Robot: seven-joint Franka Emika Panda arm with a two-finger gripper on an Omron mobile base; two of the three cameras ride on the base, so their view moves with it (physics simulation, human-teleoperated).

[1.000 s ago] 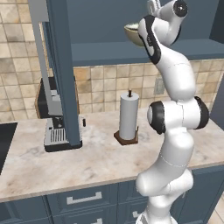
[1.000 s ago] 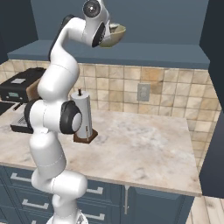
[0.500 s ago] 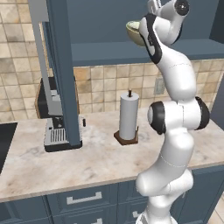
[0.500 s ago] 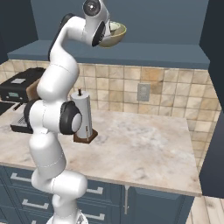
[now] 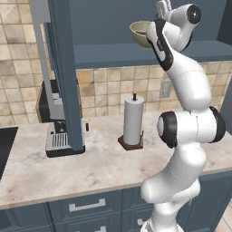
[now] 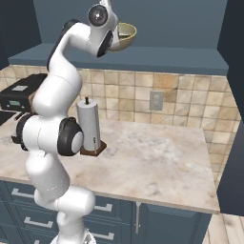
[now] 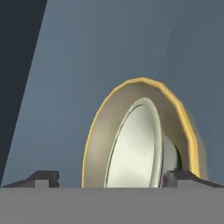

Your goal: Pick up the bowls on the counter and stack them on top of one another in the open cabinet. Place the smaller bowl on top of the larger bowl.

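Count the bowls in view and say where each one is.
2. The larger bowl sits on the cabinet shelf, by the open gripper. The smaller bowl is nested inside it. Its inside is hidden in the base views.

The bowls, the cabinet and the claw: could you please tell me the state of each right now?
larger bowl: upright on the cabinet shelf.
smaller bowl: nested inside the larger bowl.
cabinet: open, shelf exposed.
claw: open, fingers either side of the stacked bowls.
paper towel roll: upright on the counter.
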